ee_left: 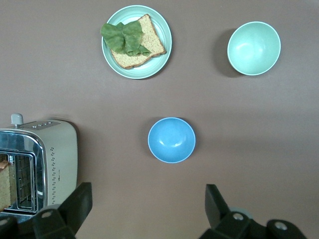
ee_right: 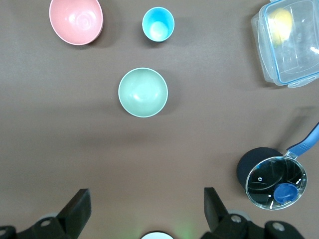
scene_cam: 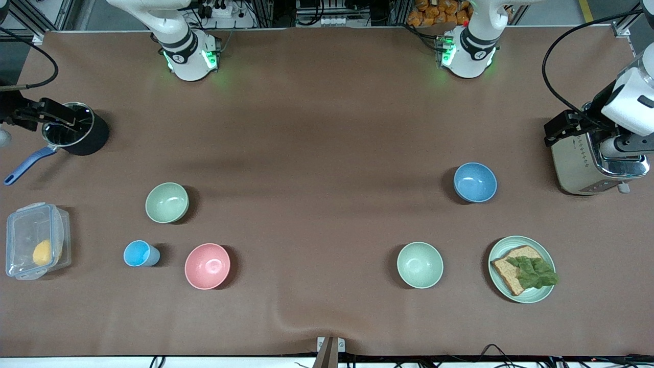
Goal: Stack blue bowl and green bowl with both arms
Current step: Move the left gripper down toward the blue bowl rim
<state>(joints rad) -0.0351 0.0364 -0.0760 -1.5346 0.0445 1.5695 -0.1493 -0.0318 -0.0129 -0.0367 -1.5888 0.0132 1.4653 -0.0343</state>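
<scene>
Table: broad surface under a brown matte cloth (scene_cam: 327,128); both task bowls stand on it, well apart, one toward each arm's end.
Left gripper: black two-finger gripper (ee_left: 144,211), up in the air over the chrome toaster (scene_cam: 595,163) at the left arm's end of the table; jaws spread wide, nothing between them.
Right gripper: black two-finger gripper (ee_right: 144,211), up in the air over the black saucepan with a blue handle (scene_cam: 76,130) at the right arm's end; jaws likewise spread wide and empty.
Blue bowl: round, plain, medium-blue matte bowl (scene_cam: 475,182), upright, mouth up, empty; it stands near the toaster, farther from the front camera than the pale mint-green bowl (scene_cam: 420,265) and the mint-green plate with bread and lettuce (scene_cam: 522,269).
Green bowl: round, plain, sage-green bowl (scene_cam: 167,202), upright and empty, about the blue bowl's size; farther from the front camera than the pink bowl (scene_cam: 207,266) and the small light-blue cup (scene_cam: 139,253).
Handling, both bowls: probably light, stiff and thin-walled; the smooth wall may slip, so a pinch across the rim, one finger inside and one outside, looks the surest hold.
Stacking: equal sizes suggest they will nest; lower gently, since hard ware may chip.
</scene>
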